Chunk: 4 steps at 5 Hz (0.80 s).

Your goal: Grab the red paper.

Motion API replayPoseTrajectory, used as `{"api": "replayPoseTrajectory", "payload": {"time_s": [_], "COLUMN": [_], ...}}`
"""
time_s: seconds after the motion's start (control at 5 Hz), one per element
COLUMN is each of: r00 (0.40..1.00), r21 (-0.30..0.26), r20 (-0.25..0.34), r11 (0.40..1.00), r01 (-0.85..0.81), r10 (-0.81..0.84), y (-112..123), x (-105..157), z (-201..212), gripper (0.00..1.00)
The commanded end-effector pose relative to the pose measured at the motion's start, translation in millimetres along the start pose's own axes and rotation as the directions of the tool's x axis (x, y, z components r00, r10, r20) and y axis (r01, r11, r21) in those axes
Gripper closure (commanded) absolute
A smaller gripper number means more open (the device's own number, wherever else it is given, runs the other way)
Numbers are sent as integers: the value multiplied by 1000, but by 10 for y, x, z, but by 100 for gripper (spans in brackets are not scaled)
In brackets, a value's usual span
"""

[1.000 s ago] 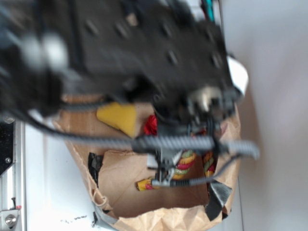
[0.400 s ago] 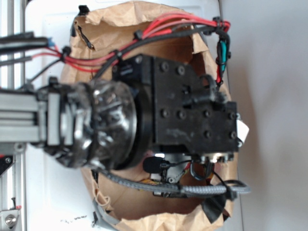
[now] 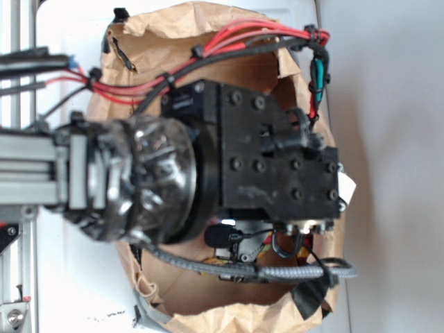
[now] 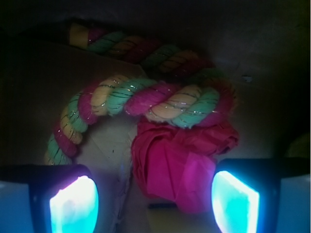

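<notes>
The red paper (image 4: 182, 162) lies crumpled on the floor of the brown paper bag (image 3: 229, 28), touching the underside of the twisted rope (image 4: 146, 99) that arches just above it. It looks light, soft and crushable, so a pinch across its bulging middle should hold. The gripper (image 4: 155, 204) stands wide open and empty, one pad (image 4: 73, 204) either side of the paper.

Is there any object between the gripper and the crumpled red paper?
Nothing visible is. The crumpled red paper lies between the open gripper's glowing fingertips. The twisted red, green and yellow rope touches its far edge, beyond the fingers.
</notes>
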State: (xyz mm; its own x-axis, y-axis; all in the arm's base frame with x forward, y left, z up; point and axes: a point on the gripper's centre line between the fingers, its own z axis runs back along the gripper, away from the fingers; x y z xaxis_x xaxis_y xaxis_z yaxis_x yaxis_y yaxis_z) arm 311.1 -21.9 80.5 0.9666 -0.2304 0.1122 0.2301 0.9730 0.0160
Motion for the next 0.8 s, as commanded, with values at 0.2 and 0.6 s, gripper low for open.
{"api": "replayPoseTrajectory", "payload": {"time_s": [0.2, 0.6], "r00": [1000, 999], "r21": [53, 80], "r20": [12, -18], "r11": [999, 996], "r01": [3, 41], "r10": [-3, -40], "y": [30, 117], "x": [27, 81], "z": [-45, -281], "gripper": [0, 0]}}
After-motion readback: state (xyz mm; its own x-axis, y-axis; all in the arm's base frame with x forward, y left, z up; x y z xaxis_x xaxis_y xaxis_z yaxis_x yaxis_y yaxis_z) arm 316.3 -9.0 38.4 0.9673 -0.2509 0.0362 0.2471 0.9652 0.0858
